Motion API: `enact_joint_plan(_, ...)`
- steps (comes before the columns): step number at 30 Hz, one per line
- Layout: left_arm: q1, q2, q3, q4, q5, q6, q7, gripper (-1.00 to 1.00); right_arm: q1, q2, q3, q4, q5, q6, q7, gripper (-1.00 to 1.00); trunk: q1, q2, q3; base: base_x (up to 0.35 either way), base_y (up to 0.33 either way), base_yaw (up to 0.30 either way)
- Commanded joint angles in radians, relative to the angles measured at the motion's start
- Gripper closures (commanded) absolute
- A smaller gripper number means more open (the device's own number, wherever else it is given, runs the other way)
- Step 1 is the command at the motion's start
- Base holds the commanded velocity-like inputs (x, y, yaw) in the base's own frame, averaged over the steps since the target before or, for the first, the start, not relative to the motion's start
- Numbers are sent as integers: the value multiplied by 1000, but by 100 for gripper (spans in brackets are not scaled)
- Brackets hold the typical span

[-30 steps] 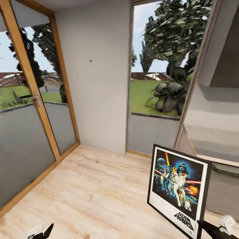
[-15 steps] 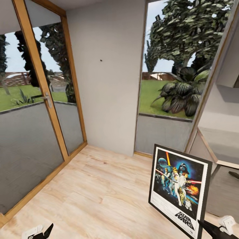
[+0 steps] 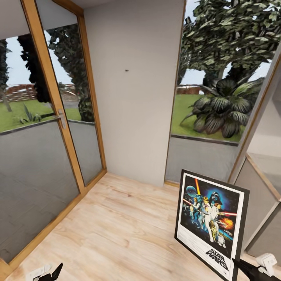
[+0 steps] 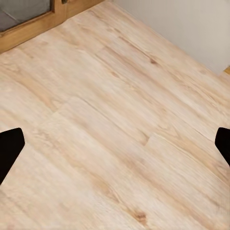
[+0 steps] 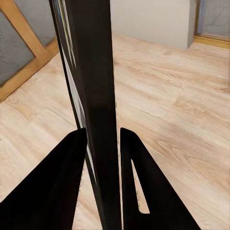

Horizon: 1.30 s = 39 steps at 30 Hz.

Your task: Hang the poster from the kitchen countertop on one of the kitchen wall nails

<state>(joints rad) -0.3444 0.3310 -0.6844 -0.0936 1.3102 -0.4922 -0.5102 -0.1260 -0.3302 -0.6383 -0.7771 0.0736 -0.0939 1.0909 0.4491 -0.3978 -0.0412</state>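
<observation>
Ahead of you stands the grey wall (image 3: 134, 89), its nail (image 3: 127, 70) at 12 o'clock. At 4 o'clock your right gripper (image 5: 102, 141) clamps the upright poster (image 3: 210, 222) by its right edge. Your left gripper (image 4: 115, 143) hangs spread over the wooden floor (image 3: 113, 230).

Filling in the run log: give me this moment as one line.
phase: carrying | right gripper: shut on poster, upright | left gripper: open, over wood floor | nail: on wall ahead, bare
</observation>
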Motion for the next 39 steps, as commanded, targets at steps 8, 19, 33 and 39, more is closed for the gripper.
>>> enact_joint_plan(8, -1, 0, -7, 0, 11, -2, -4, -100, -1, 0, -3, 0, 8, -9, 4, 100, 1, -2, -2, 143, 329, 0)
enact_joint_plan(19, -1, 0, -7, 0, 11, -1, -5, -100, -1, 0, -3, 0, 7, -9, 4, 100, 1, -2, -2, 138, 332, 0)
enact_joint_plan(33, -1, 0, -7, 0, 11, 0, -5, -100, -1, 0, -3, 0, 7, -9, 4, 100, 1, -2, -2, 137, 333, 0)
enact_joint_plan(39, -1, 0, -7, 0, 11, 0, -7, -100, -1, 0, -3, 0, 7, -9, 4, 100, 1, -2, -2, 137, 333, -2)
